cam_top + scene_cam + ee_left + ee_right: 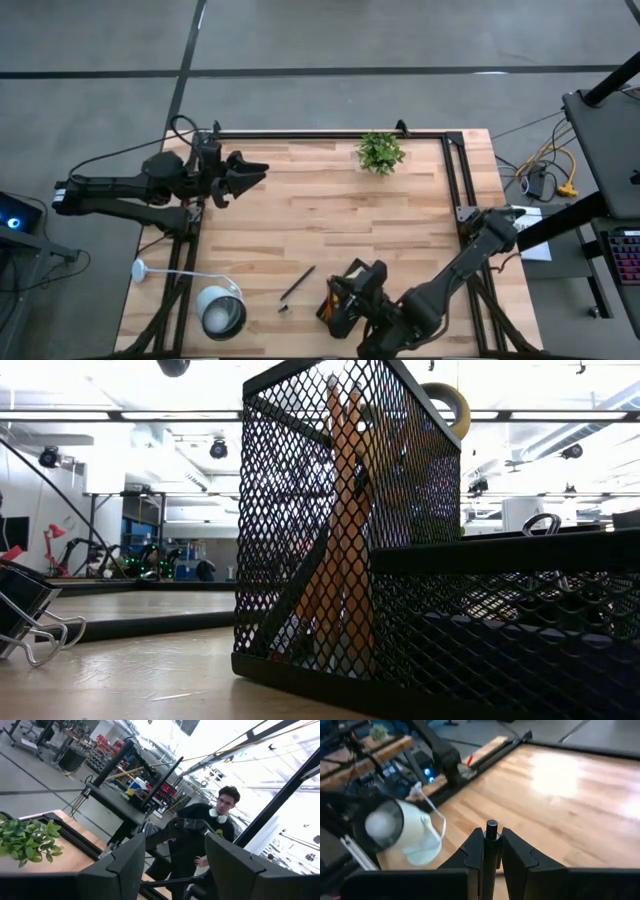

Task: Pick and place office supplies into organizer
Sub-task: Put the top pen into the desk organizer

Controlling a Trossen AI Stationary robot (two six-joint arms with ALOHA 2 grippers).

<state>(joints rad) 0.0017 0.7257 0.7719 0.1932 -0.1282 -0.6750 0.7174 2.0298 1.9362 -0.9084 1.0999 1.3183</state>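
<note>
Right gripper (490,851) pinches a black pen (491,829) — unseen overhead — left gripper (172,865) spread empty.

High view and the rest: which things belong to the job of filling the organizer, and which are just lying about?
Job: organizer; orange pencils in it; black pen on the table; second pen held in the right gripper; binder clip.
Lying about: potted plant; lamp.
</note>
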